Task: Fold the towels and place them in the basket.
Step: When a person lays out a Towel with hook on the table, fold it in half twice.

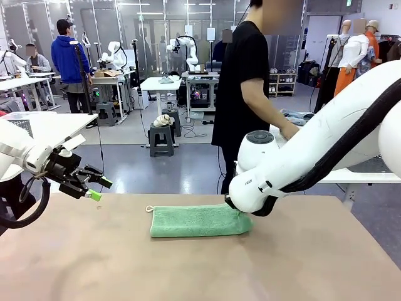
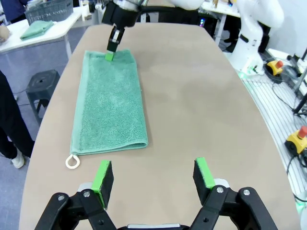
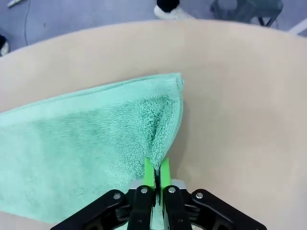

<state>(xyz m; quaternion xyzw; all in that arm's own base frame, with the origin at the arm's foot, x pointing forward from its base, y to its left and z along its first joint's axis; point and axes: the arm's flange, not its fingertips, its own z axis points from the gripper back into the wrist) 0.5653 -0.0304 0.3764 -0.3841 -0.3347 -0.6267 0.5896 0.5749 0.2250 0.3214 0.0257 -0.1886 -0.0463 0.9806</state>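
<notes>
1. The green towel (image 1: 197, 221) lay near the middle of the desk (image 1: 294, 263) as a long doubled strip running left to right. Its loop tag (image 1: 149, 209) sat at the far left corner.
2. The right jaws were pressed together on the towel's short right edge. Their green pads (image 3: 149, 168) pinched the terry so that it puckered up between them, while the rest of the cloth lay flat.
3. The left jaws stood spread wide and held nothing. They hung just off the towel's left end, near the loop tag but apart from it.
4. The step in hand looked like the second fold, with the right end to be carried over onto the left end to halve the strip.
5. To do it well, the pinch should hold both layers. The lift should be only high enough for the end to clear the cloth beneath.
6. The travel should run straight along the strip so that the long edges line up and do not skew.
7. A grip at one point lets the corners droop. Laying the end down with a slight pull to the left would spread them flat before the jaws let go.
8. The left jaws could press down on the left end so that the strip does not slide along behind the lifted end.
9. A dark mesh basket (image 2: 48, 9) stood on a white side table (image 2: 57, 29) off the desk's far right. It was probably the target, and well apart from this towel.
</notes>
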